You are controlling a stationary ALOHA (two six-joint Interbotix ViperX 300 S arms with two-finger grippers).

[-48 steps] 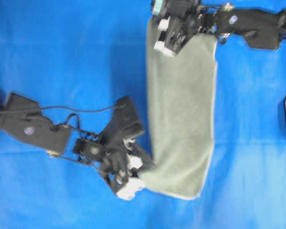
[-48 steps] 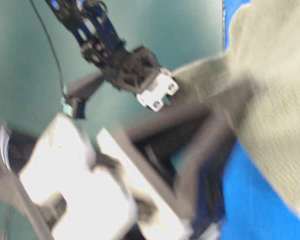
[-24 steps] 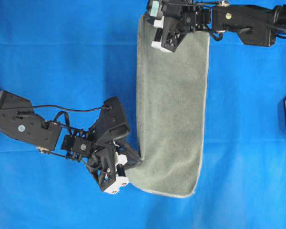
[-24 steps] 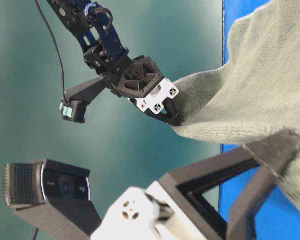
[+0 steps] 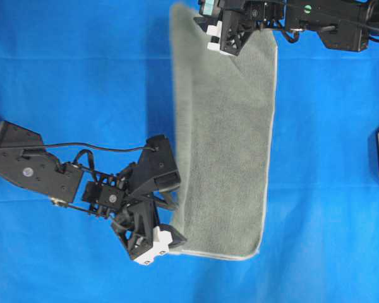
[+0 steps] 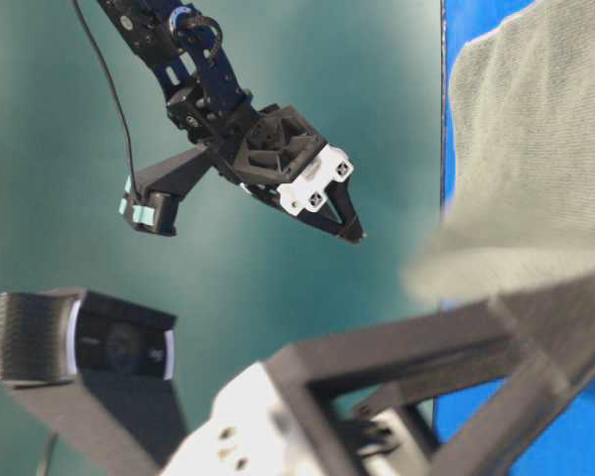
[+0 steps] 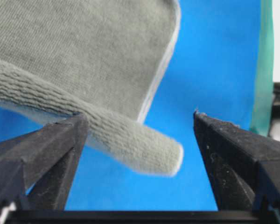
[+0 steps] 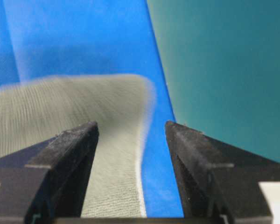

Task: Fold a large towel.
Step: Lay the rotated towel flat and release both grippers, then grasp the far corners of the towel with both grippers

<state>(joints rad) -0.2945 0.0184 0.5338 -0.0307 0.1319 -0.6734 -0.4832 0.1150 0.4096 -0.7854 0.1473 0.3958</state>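
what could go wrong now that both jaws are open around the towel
1. The towel looks blurred along its left edge overhead, so it is probably settling; the fold could land askew rather than lined up with the hemmed right edge.
2. A rolled corner of the towel lies between the open jaws of the left gripper, against one of them. Pulling away could drag it and undo the fold.
3. The right gripper hangs open above the far corner; dropping lower could rumple it.

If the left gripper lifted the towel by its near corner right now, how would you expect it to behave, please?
The towel would probably droop: its corner already sags between the open left gripper fingers. Its looped pile likely grips well. It seems light.
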